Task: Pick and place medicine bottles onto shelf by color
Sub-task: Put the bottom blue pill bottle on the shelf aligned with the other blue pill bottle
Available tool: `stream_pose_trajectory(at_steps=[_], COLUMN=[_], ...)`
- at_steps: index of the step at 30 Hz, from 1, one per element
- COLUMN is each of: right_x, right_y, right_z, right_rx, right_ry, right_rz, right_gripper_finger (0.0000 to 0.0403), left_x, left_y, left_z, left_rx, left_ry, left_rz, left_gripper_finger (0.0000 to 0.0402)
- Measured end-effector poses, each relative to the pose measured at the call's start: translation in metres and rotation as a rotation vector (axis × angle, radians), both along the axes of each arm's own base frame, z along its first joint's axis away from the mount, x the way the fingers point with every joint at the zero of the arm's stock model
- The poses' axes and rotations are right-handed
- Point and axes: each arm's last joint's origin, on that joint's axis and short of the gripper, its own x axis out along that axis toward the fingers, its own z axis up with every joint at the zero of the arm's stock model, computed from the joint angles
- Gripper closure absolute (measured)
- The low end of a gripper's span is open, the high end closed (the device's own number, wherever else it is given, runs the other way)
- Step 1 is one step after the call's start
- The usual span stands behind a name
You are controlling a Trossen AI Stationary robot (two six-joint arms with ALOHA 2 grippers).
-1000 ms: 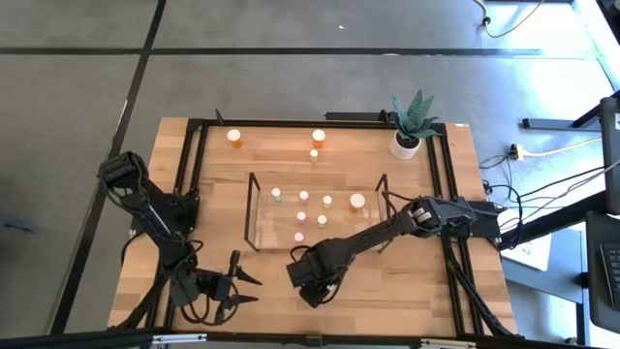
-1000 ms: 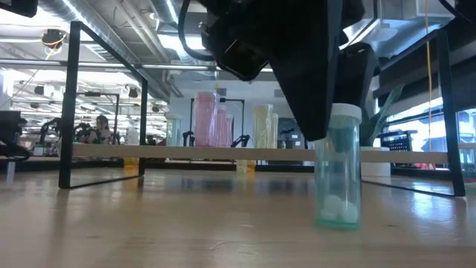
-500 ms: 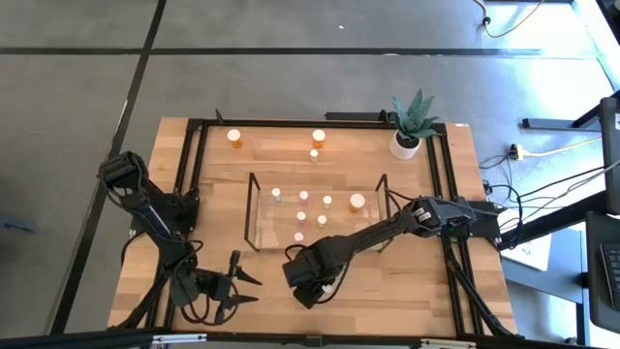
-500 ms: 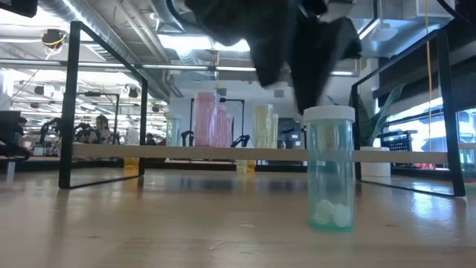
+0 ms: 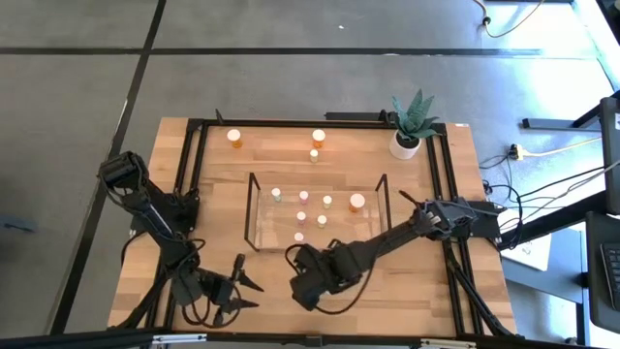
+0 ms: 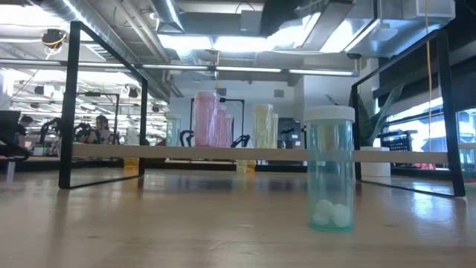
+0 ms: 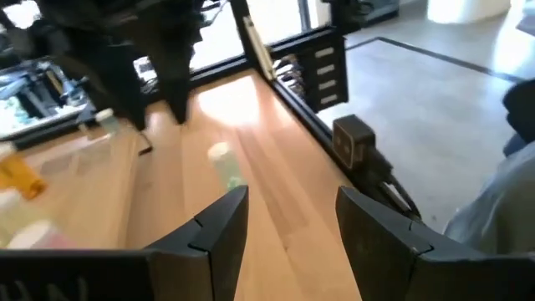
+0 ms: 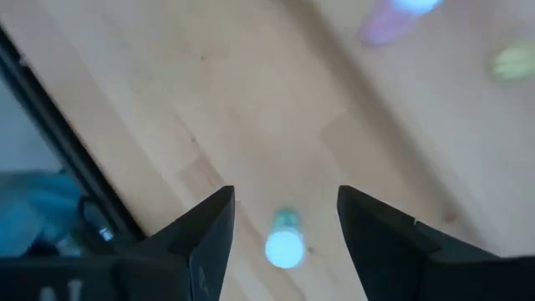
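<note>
Greenish medicine bottle (image 6: 330, 167) stands upright, long axis vertical, on the counter (image 6: 186, 223) in front of the shelf (image 5: 254, 215), directly below the open, empty right gripper (image 8: 284, 219); left gripper (image 7: 288, 219), also open, waits farther off near the counter's front-left corner.

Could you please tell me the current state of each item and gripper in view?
greenish bottle: upright on the table, capped, not held.
right gripper: open, empty, above the greenish bottle.
left gripper: open, empty, at the table's front left.
shelf: carrying several upright, capped small bottles.
</note>
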Motion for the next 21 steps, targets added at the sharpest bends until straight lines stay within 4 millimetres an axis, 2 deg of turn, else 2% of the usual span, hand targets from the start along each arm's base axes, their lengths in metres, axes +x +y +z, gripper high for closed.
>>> stream_pose_trajectory(at_steps=[7,15,21], right_x=[-0.026,-0.068,-0.106], right_y=[0.024,0.05,0.066], right_z=[0.025,0.066,0.097], right_rx=[-0.132,-0.245,-0.325], right_ry=[-0.122,-0.315,-0.464], right_rz=[0.007,0.045,0.083], right_gripper_finger=[0.0188,0.0188,0.0188], left_x=[0.033,0.072,0.101], left_y=[-0.004,0.012,0.024], left_z=[0.031,0.067,0.066], left_rx=[0.075,0.092,0.055], left_ry=[0.057,0.209,0.247], left_rz=[-0.045,-0.059,-0.059], left_gripper_finger=[0.0227,0.0227,0.0227])
